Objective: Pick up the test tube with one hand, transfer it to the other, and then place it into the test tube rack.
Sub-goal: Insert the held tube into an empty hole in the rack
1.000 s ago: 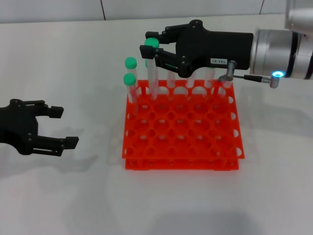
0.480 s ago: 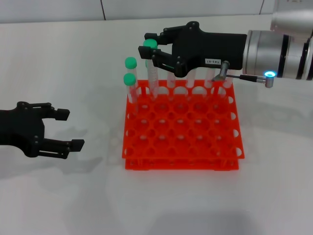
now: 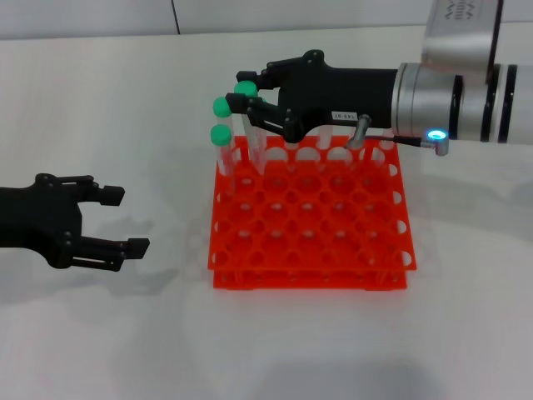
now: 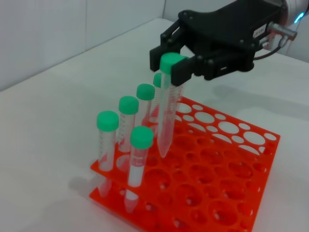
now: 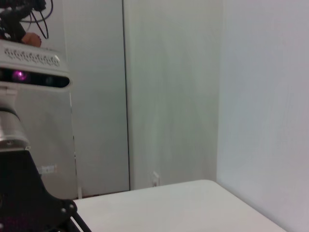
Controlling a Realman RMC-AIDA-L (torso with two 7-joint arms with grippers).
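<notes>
- From the head view my right gripper [image 3: 242, 98] hides a small part of the test tube [image 3: 252, 133]; the green cap and a stretch of clear body show.
- The left wrist view shows more: the test tube hangs upright, tip just above the test tube rack [image 4: 207, 179], near the row of other capped tubes [image 4: 128, 126].
- My right fingers are clamped on the test tube at its cap, arm reaching level across the rack's far edge.
- My left gripper [image 3: 117, 221] hovers well apart from the rack, jaws spread wide, holding nothing.
</notes>
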